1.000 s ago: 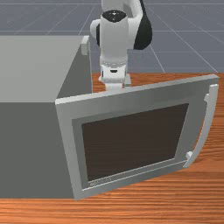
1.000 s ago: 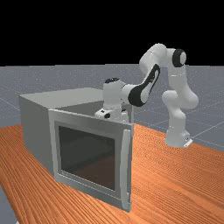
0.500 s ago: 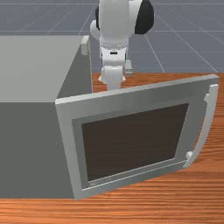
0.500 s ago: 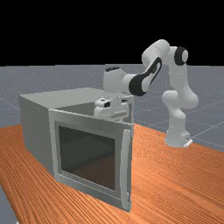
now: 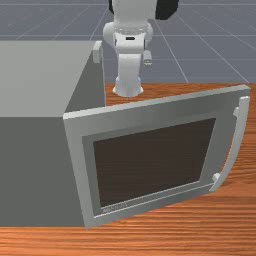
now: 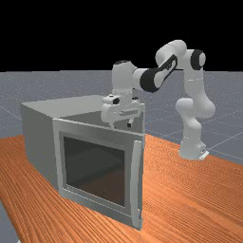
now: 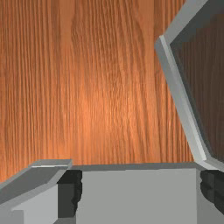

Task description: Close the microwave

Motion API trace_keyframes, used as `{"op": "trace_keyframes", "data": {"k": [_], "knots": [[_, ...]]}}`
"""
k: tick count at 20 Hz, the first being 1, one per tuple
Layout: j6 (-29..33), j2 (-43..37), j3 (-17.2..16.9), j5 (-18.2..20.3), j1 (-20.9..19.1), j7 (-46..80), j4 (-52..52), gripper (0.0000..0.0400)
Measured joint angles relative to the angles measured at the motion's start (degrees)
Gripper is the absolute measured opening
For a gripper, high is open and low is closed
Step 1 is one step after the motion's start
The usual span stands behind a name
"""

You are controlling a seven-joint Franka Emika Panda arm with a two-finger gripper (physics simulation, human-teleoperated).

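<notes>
microwave (image 5: 32,80) on the table (image 5: 200,220) at the front view's left, its door (image 5: 75,150) standing open toward that view's right, and i have the hand (image 6: 121,126) released, fingers (image 7: 70,192) spread wide, behind the door as the front view looks.

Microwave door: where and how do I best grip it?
By the handle, coming from outside the door, one finger on each side of the bar. It is slim, upright and bowed, and stands off the door on two mounts near the free edge, so the fingers should fit around it. The gripper is open but on the door's inner side, so it likely must go around first.
</notes>
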Motion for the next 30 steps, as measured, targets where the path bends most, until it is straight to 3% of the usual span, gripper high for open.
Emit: {"op": "trace_keyframes", "data": {"k": [10, 19, 25, 30], "knots": [[-3.71, -1.11, 0.05, 0.03, 0.08, 0.88, 2.89, 0.04], [-3.94, -0.53, 1.96, -0.48, 3.13, 7.01, 3.69, 0.04], [-3.99, -0.33, 3.44, -0.6, 2.97, -5.55, 3.95, 0.04], [-4.31, 0.51, 3.16, -0.64, 3.36, -1.19, 5.14, 0.04]]}}
